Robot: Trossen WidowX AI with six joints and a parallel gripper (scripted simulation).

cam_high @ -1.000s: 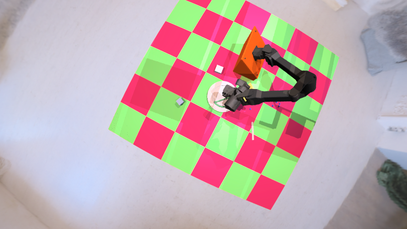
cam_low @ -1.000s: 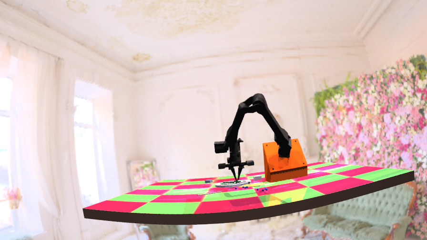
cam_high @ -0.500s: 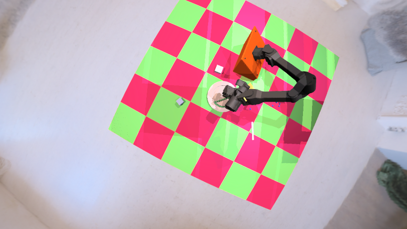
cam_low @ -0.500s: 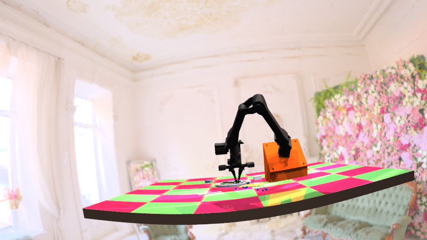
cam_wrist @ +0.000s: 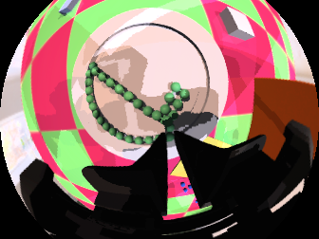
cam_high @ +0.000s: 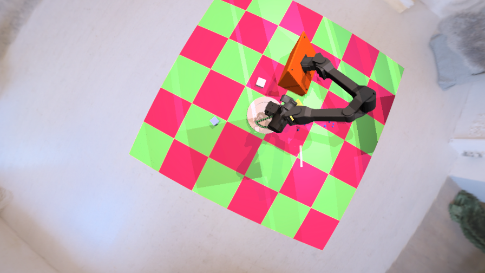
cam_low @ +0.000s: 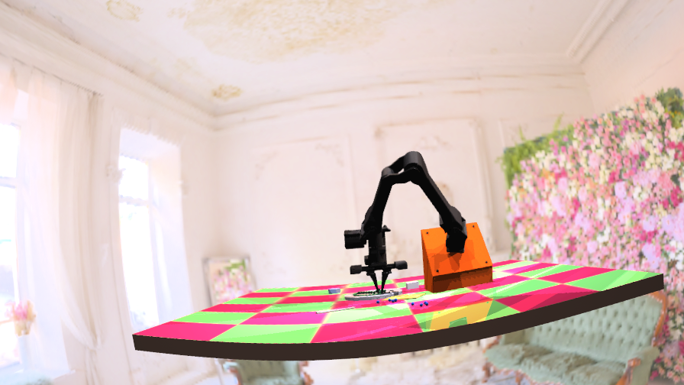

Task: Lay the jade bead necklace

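The hand is pointing down over the near part of the round bead board, its fingers nearly together and apparently pinching a bit of the jade bead necklace. That narrow grip is probably serving to steer one stretch of the string while the remaining beads are trailing. The necklace is lying within the board's outline, not off on the desk, so the job is now seeming to be one of shaping rather than carrying. In the wrist view one run is bowing along the side of the thin dark circle that is presumably marking the groove, while another is cutting straight across the middle and a short tail is curling inside near the fingertips. The low, upright posture is likely keeping the beads close to the board, so that they are sliding rather than dropping. The straight run is still needing to be drawn outward; pulling it too hard could be dragging the curved part away from the circle. The white block and blue beads are sitting off the board, leaving its face to the necklace.
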